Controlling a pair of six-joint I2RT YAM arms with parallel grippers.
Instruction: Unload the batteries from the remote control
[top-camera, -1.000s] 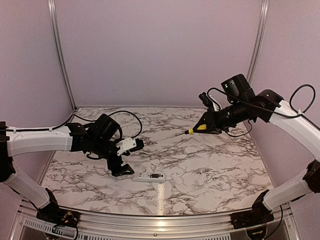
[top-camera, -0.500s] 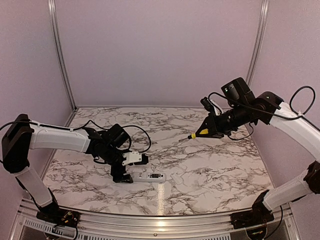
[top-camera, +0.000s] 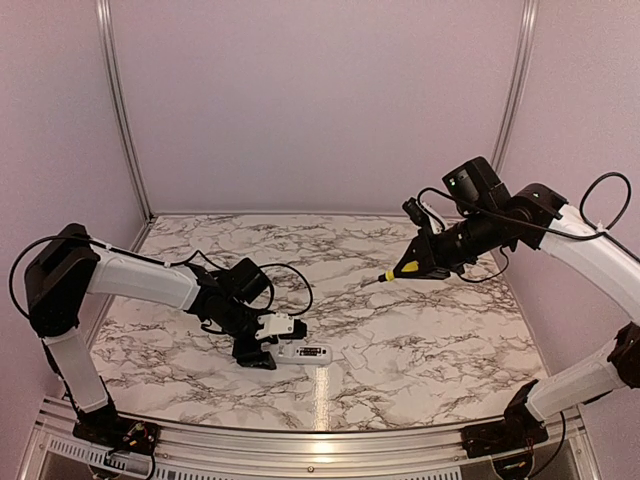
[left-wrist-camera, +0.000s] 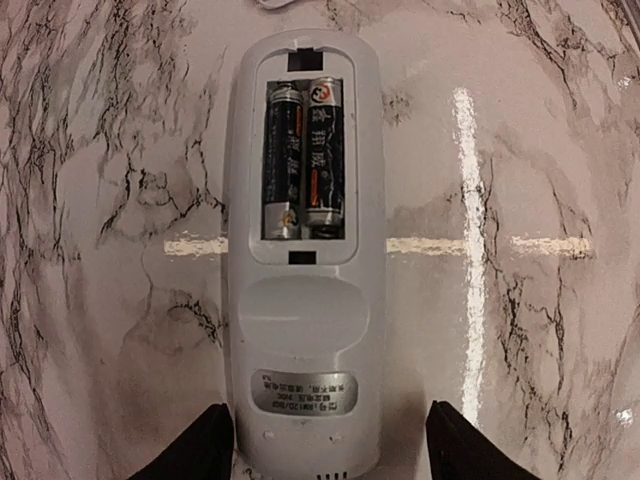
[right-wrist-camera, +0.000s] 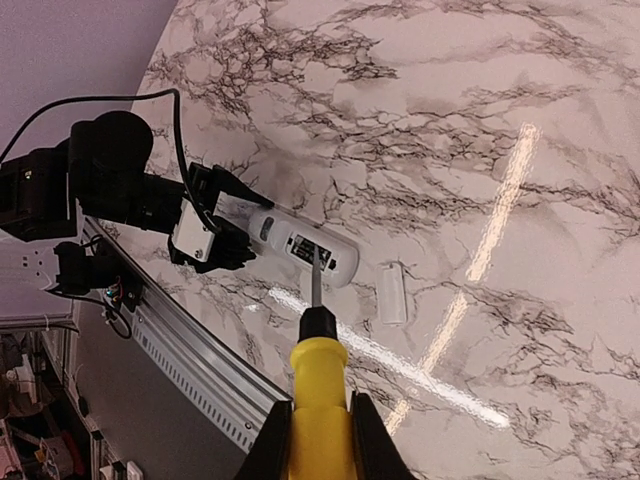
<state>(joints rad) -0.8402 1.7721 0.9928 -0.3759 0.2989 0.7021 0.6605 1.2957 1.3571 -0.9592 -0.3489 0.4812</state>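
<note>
The white remote control (left-wrist-camera: 303, 330) lies on the marble table with its open compartment facing up. Two dark batteries (left-wrist-camera: 303, 160) sit side by side inside it. My left gripper (left-wrist-camera: 330, 452) is open, its fingers on either side of the remote's near end, low over the table. In the top view the left gripper (top-camera: 262, 345) is at the left end of the remote (top-camera: 308, 352). My right gripper (right-wrist-camera: 318, 440) is shut on a yellow-handled screwdriver (right-wrist-camera: 318, 385) and holds it high over the table at the right (top-camera: 400, 268), tip pointing down-left. The remote also shows in the right wrist view (right-wrist-camera: 300, 248).
A small flat white cover piece (right-wrist-camera: 393, 294) lies on the table just right of the remote. The table's metal front rail (top-camera: 320, 445) runs in front of the remote. Purple walls enclose the back and sides.
My left gripper has dropped and moved right, from above the table to straddling the remote's left end. My right gripper has shifted slightly down with the screwdriver.
</note>
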